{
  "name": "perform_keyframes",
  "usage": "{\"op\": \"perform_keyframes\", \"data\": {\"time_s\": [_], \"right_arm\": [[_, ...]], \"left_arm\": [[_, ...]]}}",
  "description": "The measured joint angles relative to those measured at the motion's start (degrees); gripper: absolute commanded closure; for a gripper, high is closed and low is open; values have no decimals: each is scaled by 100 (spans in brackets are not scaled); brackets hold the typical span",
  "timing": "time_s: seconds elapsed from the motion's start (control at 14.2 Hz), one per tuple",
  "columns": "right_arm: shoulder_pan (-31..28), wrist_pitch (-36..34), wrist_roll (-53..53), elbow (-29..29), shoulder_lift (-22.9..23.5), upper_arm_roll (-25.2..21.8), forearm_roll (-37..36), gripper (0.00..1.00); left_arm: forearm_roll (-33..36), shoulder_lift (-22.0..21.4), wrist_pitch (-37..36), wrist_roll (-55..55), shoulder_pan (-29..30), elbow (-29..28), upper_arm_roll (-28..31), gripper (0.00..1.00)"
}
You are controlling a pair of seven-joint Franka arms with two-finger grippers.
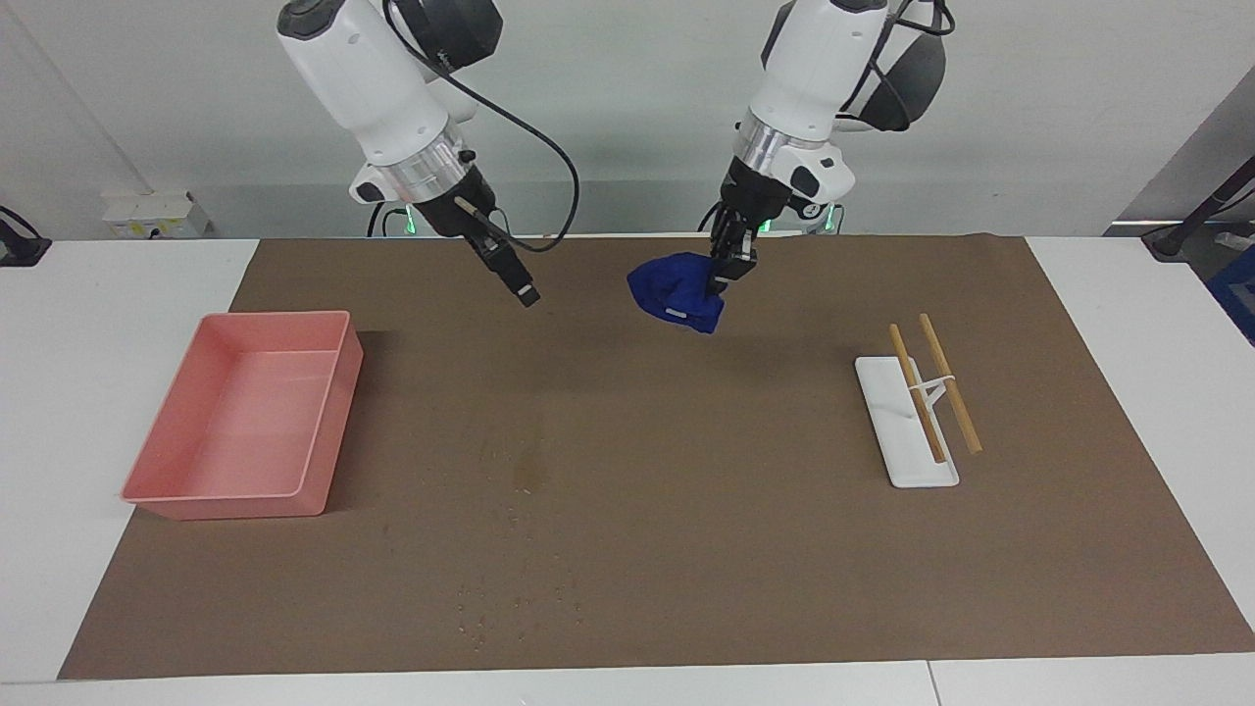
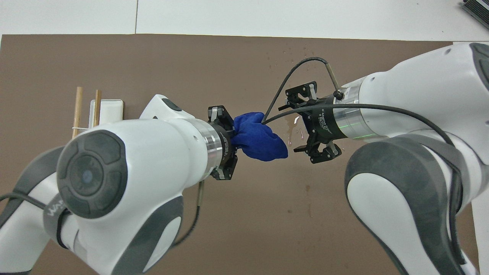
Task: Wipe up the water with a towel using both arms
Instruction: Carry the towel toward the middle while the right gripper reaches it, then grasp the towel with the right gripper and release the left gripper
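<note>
The royal-blue towel (image 1: pixel 677 289) hangs bunched in my left gripper (image 1: pixel 723 277), which is shut on its edge and holds it above the brown mat (image 1: pixel 735 549), near the robots' edge. In the overhead view the towel (image 2: pixel 259 139) sticks out from the left gripper (image 2: pixel 236 136). My right gripper (image 1: pixel 525 289) is up in the air beside the towel, toward the right arm's end, and does not touch it; overhead it (image 2: pixel 298 124) covers part of the water. The water (image 1: pixel 529 474) is a small dark wet blotch with a thin streak mid-mat, glossy in the overhead view (image 2: pixel 292 133).
A pink tray (image 1: pixel 333 422) stands on the mat at the right arm's end. A white rest (image 1: pixel 907 446) with two wooden chopsticks (image 1: pixel 946 382) lies at the left arm's end, also seen overhead (image 2: pixel 109 110). Small droplets (image 1: pixel 520 598) dot the mat farther from the robots.
</note>
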Motion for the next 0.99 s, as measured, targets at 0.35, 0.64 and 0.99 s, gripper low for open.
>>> {"op": "perform_keyframes", "data": {"time_s": [0.35,0.64,0.99], "right_arm": [[196,-2,175,-3,0,0,-27,2],[308,-2,175,5,-1,-5,-112,2],[300,-70,177,4,-1,-25,-51,100]], "left_arm": [[0,-4,181,-539,-231,85,-2,100],[0,-4,196,-573,-231,143,3,100],[0,-4,195,-575,-231,165,3,100]]}}
